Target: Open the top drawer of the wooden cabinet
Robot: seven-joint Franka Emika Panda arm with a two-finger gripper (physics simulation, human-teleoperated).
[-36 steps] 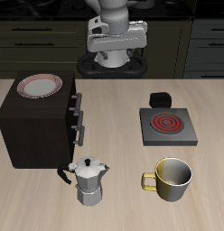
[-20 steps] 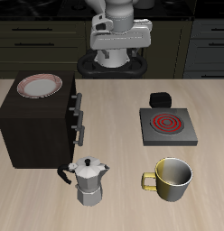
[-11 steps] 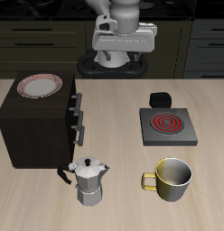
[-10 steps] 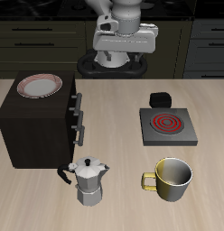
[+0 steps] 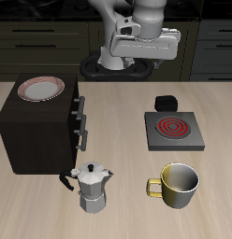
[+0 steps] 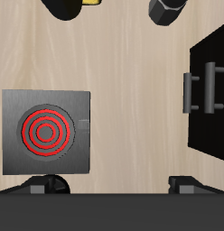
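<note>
1. The wooden cabinet (image 5: 38, 131) stands on the table (image 5: 118, 201), with a plate (image 5: 41, 89) on its top. Its handles face the middle of the table. The top drawer (image 5: 79, 104) is closed, flush with the lower drawers.
2. In front of the cabinet stands a moka pot (image 5: 90, 187), and further along a yellow mug (image 5: 177, 185). Behind the mug lies a stove plate (image 5: 172, 130) with a red ring.
3. The gripper (image 5: 146, 42) is high above the back of the table, well apart from the cabinet. I judge the step is the approach; nothing is grasped.
4. In the wrist view only the two fingertips (image 6: 46, 185) show, set wide apart, so the jaws are parted and empty.
5. Next the arm must descend, turn toward the cabinet front, and bring the fingers around the uppermost bar handle (image 6: 214, 88).
6. Compared with the earliest picture, the gripper has shifted from above the cabinet side toward the stove side; the objects are unmoved.
</note>
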